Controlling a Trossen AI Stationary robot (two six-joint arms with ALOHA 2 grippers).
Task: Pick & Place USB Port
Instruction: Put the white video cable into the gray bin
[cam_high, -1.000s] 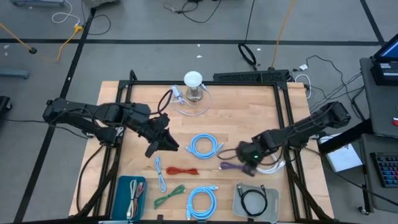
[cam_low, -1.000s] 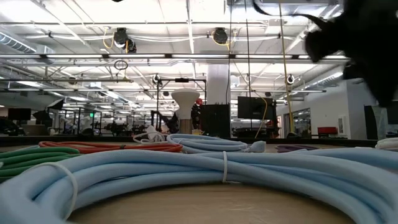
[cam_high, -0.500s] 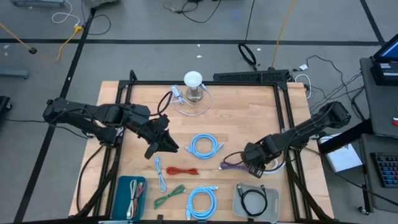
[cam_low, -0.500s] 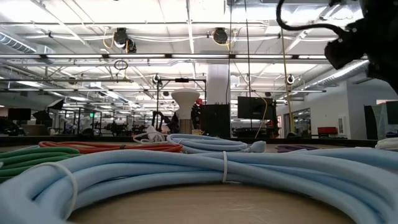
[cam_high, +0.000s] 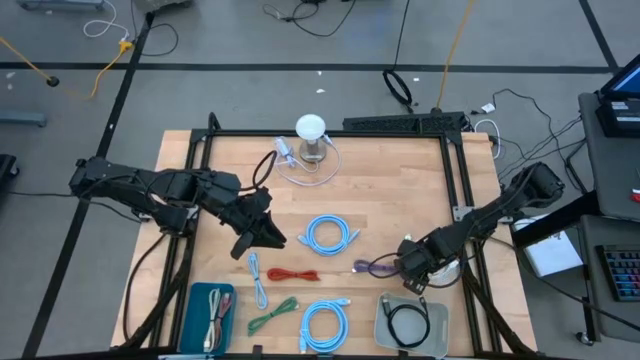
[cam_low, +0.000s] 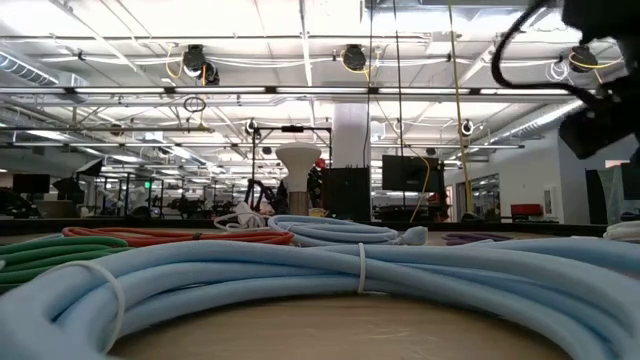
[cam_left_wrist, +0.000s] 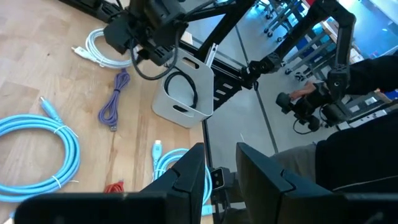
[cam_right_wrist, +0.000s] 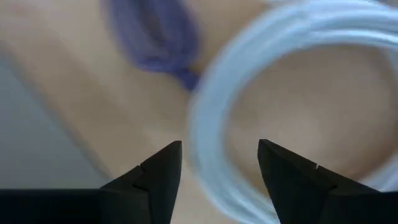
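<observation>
A purple cable (cam_high: 374, 267) and a coiled white cable (cam_high: 446, 268) lie on the wooden table at the right. My right gripper (cam_high: 411, 274) hangs low between them, open. In the right wrist view its fingers (cam_right_wrist: 221, 162) straddle a stretch of the white coil (cam_right_wrist: 208, 130), with the purple cable (cam_right_wrist: 155, 37) beyond; whether they touch the coil I cannot tell. My left gripper (cam_high: 270, 237) hovers left of centre, open with nothing between its fingers (cam_left_wrist: 221, 171).
A grey bin (cam_high: 410, 322) holding a black cable stands at the near right. A blue tray (cam_high: 212, 316) with cables is at the near left. Two light-blue coils (cam_high: 330, 235) (cam_high: 322, 322), red (cam_high: 292, 274) and green (cam_high: 272, 315) cables lie mid-table. A white lamp (cam_high: 311, 130) stands at the far edge.
My right gripper has moved toward the table's near edge and a little to the right, ending between the purple and white cables. The purple cable lies where it was. My left arm has kept still.
</observation>
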